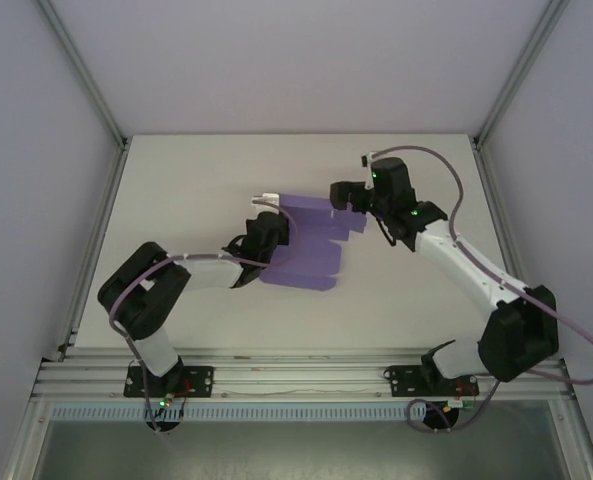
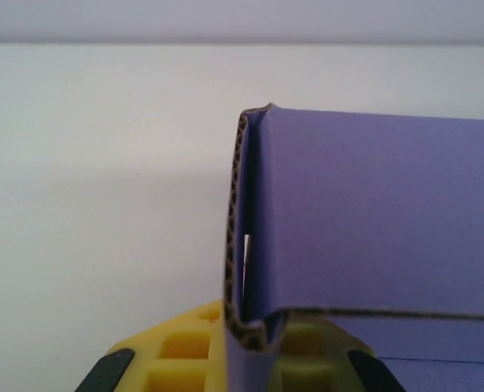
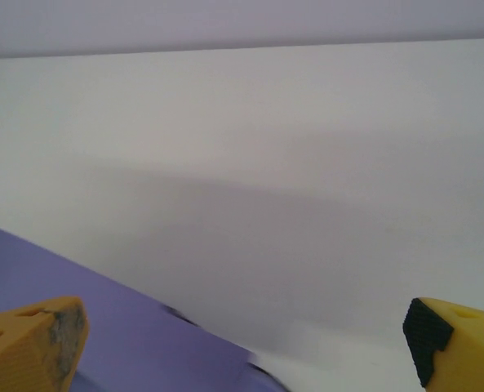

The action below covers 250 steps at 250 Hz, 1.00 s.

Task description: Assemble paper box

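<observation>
Purple corrugated-card paper box [image 1: 311, 240], partly folded, at centre of white tabletop [image 1: 196, 180]. Left tool [image 1: 264, 235] at its 9 o'clock edge, clamped on folded wall. Right tool [image 1: 348, 197] at 2 o'clock, fingers spread, empty. Advice: keep left clamp firm; press flap square along crease.

Overhead view; both wrist views closely share paper box [image 1: 311, 245].
</observation>
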### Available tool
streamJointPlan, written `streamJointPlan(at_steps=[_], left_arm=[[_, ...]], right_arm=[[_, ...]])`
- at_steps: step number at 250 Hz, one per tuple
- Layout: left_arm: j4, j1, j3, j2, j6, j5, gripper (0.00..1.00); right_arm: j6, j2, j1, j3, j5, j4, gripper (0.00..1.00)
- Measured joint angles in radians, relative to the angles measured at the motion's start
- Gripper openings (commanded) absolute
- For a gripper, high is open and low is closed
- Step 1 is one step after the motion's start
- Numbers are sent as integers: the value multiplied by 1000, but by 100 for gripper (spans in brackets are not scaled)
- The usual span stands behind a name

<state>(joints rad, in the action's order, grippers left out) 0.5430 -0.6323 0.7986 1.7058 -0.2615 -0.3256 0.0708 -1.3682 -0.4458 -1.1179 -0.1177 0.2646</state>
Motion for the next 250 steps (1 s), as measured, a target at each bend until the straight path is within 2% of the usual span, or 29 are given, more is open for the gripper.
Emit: streamJointPlan(at_steps=[35, 91, 191, 217, 250], left_arm=[[-21, 0, -4, -34, -3, -15, 0], [-66, 0, -29, -52, -11, -13, 0], [-136, 9, -28, -55, -79, -19, 0], [-154, 11, -18, -55, -78, -11, 0], [-190, 14, 13, -55, -71, 11, 0]], right_arm=[[-13, 7, 8, 53, 32, 41, 100], [-38, -32, 8, 61, 16, 54, 100], [-50, -128, 16, 67, -243, -62, 100], [-49, -143, 16, 67, -237, -78, 100], [-74, -111, 15, 67, -156, -74, 100]])
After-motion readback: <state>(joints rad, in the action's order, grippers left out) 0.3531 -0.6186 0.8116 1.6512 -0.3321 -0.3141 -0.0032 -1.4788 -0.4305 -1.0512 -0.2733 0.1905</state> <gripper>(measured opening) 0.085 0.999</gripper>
